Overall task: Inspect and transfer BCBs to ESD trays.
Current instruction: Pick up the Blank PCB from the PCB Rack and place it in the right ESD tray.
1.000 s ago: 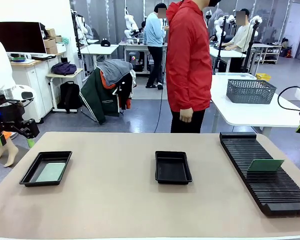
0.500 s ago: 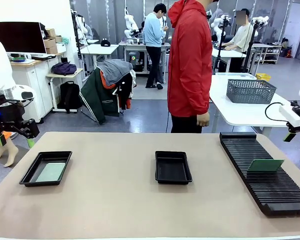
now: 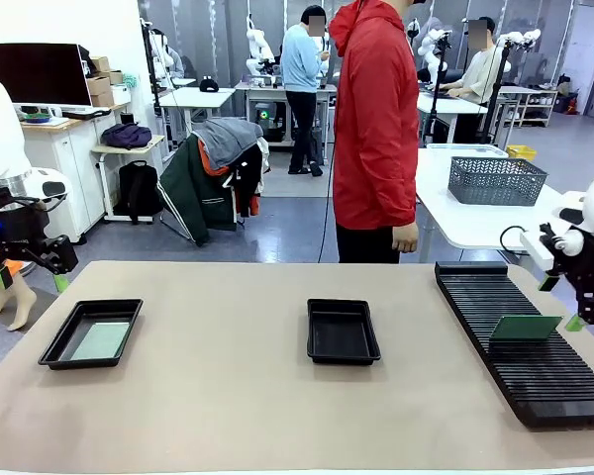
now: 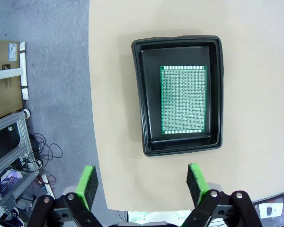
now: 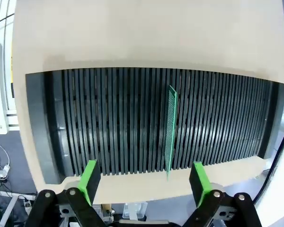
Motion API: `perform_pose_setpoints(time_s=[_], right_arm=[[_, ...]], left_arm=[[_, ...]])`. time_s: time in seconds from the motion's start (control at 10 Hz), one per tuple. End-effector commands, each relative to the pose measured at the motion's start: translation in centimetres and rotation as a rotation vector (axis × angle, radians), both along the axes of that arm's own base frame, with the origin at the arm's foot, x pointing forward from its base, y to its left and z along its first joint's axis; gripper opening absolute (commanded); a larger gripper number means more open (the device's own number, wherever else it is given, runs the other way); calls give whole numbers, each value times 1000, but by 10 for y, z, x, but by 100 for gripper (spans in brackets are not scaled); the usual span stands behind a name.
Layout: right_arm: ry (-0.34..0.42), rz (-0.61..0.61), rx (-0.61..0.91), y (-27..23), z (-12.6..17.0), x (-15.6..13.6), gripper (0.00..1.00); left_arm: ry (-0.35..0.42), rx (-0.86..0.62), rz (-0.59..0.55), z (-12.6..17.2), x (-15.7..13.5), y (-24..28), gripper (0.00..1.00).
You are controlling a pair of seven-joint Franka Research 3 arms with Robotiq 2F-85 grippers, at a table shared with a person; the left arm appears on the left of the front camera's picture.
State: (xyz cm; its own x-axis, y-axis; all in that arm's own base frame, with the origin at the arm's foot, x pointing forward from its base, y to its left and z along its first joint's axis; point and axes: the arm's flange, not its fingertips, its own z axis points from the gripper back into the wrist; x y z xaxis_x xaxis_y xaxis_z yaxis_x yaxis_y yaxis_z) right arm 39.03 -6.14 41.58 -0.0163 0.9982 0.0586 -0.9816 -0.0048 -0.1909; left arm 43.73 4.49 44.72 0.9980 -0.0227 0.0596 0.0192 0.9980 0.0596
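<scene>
Near rack (image 5: 109,118), right fingers (image 5: 89,176) spread wide, empty, left fingers (image 4: 88,183) likewise

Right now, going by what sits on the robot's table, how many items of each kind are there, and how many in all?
ESD trays: 2, one at the left, one in the middle
Slotted rack: 1
BCBs: 2, one lying flat in the left tray, one standing on edge in the rack
Total: 5

No legible text anywhere. White label (image 4: 12,48) on cardboard box (image 4: 4,90), floor beyond table's left edge: print too small to read.
</scene>
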Motion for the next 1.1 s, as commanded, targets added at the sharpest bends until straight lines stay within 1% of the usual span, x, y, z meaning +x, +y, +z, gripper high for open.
perform_pose_setpoints(time_s=[0.0, 0.5, 1.0], right_arm=[[-10, 2, 19, -1, -24, 6, 100], [-6, 10, 67, -9, -54, 27, 100], [-7, 3, 93, -12, -69, 38, 100]], left_arm=[[-4, 0, 2, -2, 1, 1, 100], [-4, 0, 2, -2, 1, 1, 100], [-4, 0, 2, -2, 1, 1, 100]])
